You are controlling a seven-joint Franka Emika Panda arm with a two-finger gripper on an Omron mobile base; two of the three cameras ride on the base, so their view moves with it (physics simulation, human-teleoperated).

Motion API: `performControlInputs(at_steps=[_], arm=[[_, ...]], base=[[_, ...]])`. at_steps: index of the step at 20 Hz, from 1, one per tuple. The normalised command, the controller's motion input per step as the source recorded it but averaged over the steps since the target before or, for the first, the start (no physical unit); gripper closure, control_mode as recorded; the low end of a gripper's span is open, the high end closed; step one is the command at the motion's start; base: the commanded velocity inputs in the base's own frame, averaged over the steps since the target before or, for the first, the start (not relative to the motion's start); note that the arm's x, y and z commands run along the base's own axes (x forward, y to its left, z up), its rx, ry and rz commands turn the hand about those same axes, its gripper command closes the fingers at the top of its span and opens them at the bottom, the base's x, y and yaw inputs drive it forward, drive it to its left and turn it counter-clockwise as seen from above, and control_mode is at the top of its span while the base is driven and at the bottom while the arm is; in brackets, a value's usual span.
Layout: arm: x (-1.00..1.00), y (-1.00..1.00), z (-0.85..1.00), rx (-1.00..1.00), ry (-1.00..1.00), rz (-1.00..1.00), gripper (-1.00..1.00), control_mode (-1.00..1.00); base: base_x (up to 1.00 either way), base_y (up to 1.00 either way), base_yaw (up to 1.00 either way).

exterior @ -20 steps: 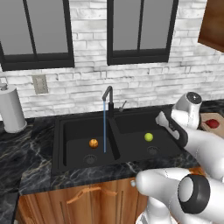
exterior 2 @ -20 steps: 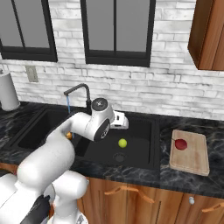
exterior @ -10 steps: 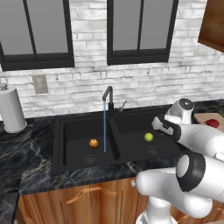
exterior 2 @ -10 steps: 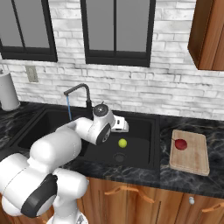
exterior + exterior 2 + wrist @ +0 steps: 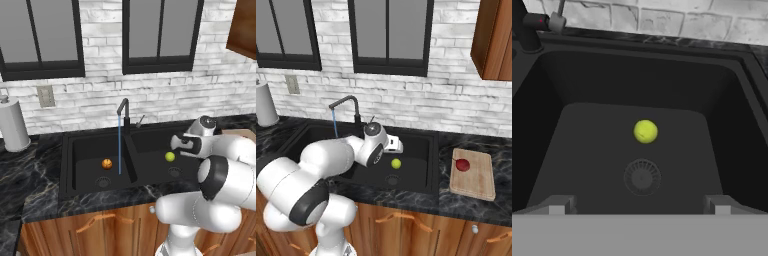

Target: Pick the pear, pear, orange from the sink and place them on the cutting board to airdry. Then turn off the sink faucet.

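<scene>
The yellow-green pear (image 5: pixel 645 131) lies in the right basin of the black sink (image 5: pixel 90 145), just behind the round drain (image 5: pixel 642 177). My gripper (image 5: pixel 638 206) hangs open and empty above that basin, near the pear (image 5: pixel 170 156) and clear of it (image 5: pixel 396 163). The orange (image 5: pixel 106 163) rests in the left basin. The dark red pear (image 5: pixel 462 164) sits on the tan cutting board (image 5: pixel 476 180), on the counter right of the sink. Water streams from the black gooseneck faucet (image 5: pixel 122 107) into the left basin; its thin lever (image 5: pixel 558 17) stands by its base.
A paper towel roll (image 5: pixel 12 125) stands on the dark marble counter at the far left. A brick wall with two dark windows runs behind the sink. A wooden wall cabinet (image 5: pixel 496 40) hangs above the cutting board.
The arm has swung left and lowered the open gripper, already over the right basin, closer to the yellow-green pear. The fruits have not moved.
</scene>
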Motion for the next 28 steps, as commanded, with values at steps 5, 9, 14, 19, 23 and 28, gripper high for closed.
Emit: performControlInputs(at_steps=[5, 9, 14, 19, 23, 28], arm=[[0.23, -0.01, -0.18, 0.02, 0.06, 0.00, -1.00, -1.00], [0.21, -0.07, -0.24, 0.00, 0.01, 0.00, -1.00, -1.00], [0.15, -0.03, -0.39, 0.00, 0.00, 0.00, -1.00, -1.00], [0.22, -0.03, -0.42, 0.00, 0.01, 0.00, -1.00, -1.00], [0.37, 0.00, -0.28, 0.03, 0.05, 0.00, -1.00, -1.00], [0.25, -0.04, -0.21, 0.04, 0.06, 0.00, -1.00, -1.00]], base=[[0.00, 0.00, 0.00], [0.00, 0.00, 0.00], [0.00, 0.00, 0.00], [0.00, 0.00, 0.00], [0.00, 0.00, 0.00], [0.00, 0.00, 0.00]])
